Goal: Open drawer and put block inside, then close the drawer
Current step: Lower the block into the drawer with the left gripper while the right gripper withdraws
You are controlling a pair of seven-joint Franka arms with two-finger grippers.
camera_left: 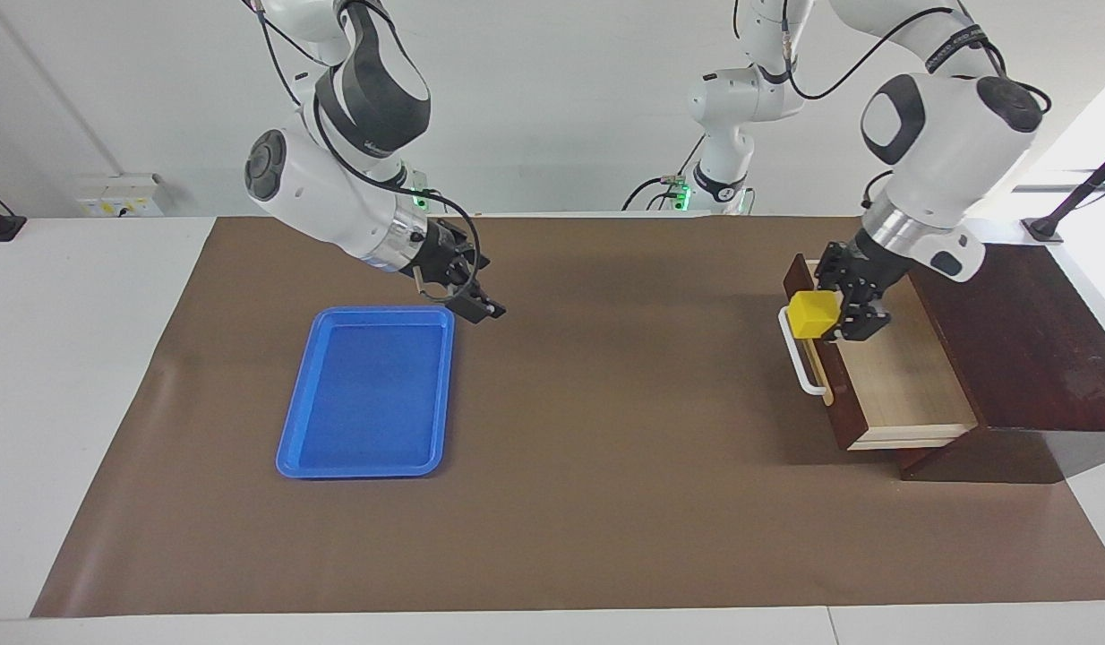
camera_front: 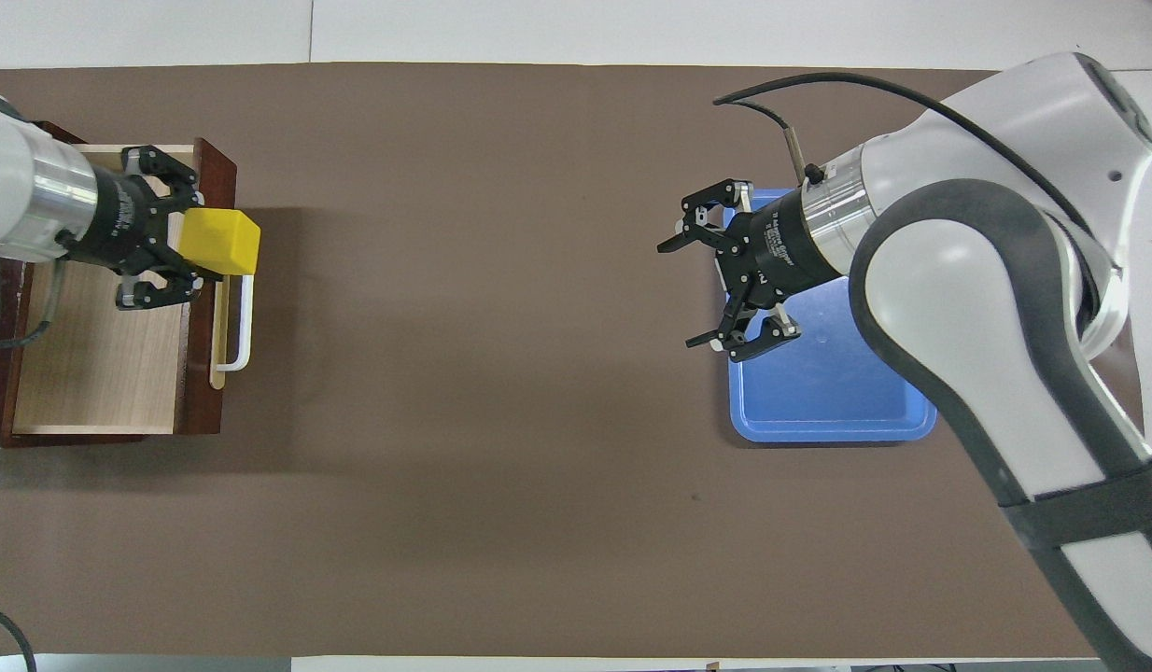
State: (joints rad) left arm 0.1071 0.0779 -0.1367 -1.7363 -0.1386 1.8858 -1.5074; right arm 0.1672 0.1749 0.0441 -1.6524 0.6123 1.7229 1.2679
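The yellow block (camera_left: 812,313) hangs clamped in the left claw (camera_left: 837,315), up over the front panel and white handle (camera_left: 800,352) of the pulled-out drawer (camera_left: 902,376), at the left arm's end of the table (camera_left: 606,448). On the facing view's clock, the right claw (camera_left: 467,291) sits just off centre toward ten, fingers spread apart, over the blue tray's (camera_left: 364,394) corner.

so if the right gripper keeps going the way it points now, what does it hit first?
Probably bare brown table mat. The right gripper, jaws open over the blue tray's corner, points down toward the table's middle; nothing else shows in that line, though depth is unclear.
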